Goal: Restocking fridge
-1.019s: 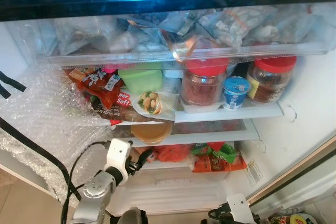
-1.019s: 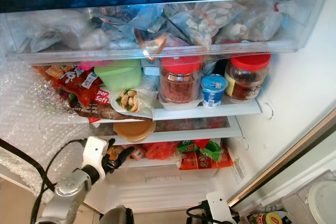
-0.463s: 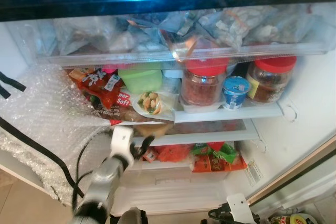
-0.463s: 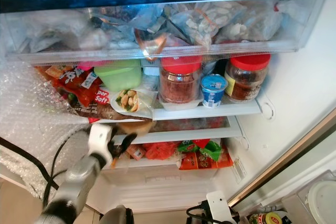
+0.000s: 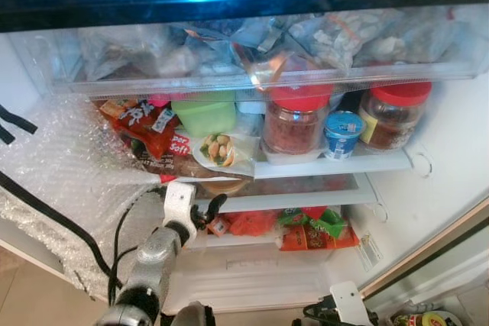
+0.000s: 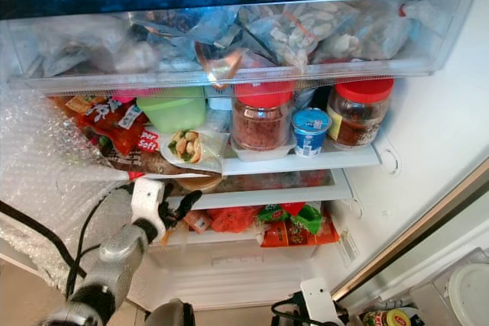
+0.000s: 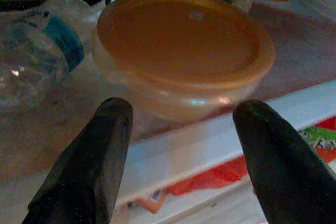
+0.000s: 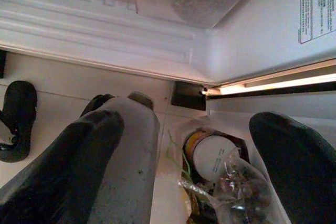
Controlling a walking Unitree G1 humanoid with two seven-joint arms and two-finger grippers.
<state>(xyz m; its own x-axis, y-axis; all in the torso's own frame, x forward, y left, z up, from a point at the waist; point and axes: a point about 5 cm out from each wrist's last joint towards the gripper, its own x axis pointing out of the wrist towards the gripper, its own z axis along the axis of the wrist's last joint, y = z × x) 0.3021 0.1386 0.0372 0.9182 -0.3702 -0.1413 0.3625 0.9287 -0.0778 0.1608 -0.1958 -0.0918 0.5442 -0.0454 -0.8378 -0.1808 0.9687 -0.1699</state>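
A clear round container with an orange lid (image 7: 184,40) sits on the fridge's middle shelf (image 5: 306,200), tucked under the shelf above, where its rim (image 5: 221,186) just peeks out. My left gripper (image 5: 208,211) is at the front edge of that shelf, just short of the container. It (image 7: 184,109) is open, with one finger (image 7: 100,145) on either side of the container's width and nothing held. My right gripper (image 8: 189,121) hangs low and open, facing the floor by the fridge's foot.
A clear drawer (image 5: 260,55) of bagged food tops the fridge. On the upper shelf are red-lidded jars (image 5: 294,116), a yogurt cup (image 5: 341,133), a green tub (image 5: 204,112) and snack packs (image 5: 149,131). Red and green packets (image 5: 313,227) lie below. Bubble wrap (image 5: 61,166) covers the left.
My left gripper has moved further in, at the same height, to the middle shelf's front edge. The orange-lidded container now sits further back under the upper shelf.
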